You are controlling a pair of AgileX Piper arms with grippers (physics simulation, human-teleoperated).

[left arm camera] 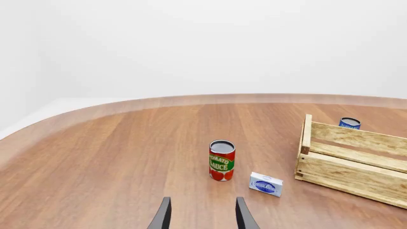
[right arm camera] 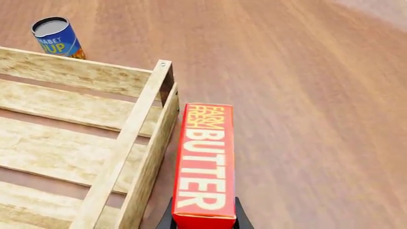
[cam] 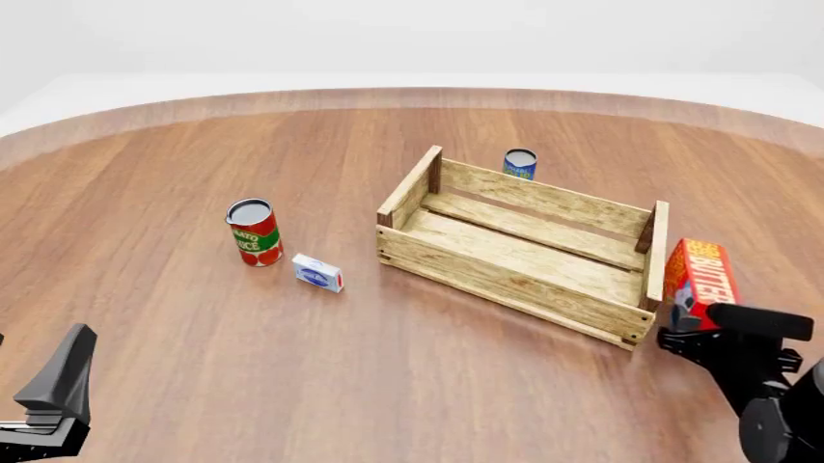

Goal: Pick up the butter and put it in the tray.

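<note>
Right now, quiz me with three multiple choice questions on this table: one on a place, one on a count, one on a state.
1. Where is the butter?
A. in the tray
B. outside the tray's right end
C. beside the tomato sauce can

2. How many cans stand on the table?
A. one
B. two
C. four

3. The left end effector is:
A. open
B. gripping a can
C. gripping the box

Answers: 1 B, the right end effector holds it beside the tray. 2 B, the tomato sauce can and the blue can. 3 A, fingers apart, nothing between.
</note>
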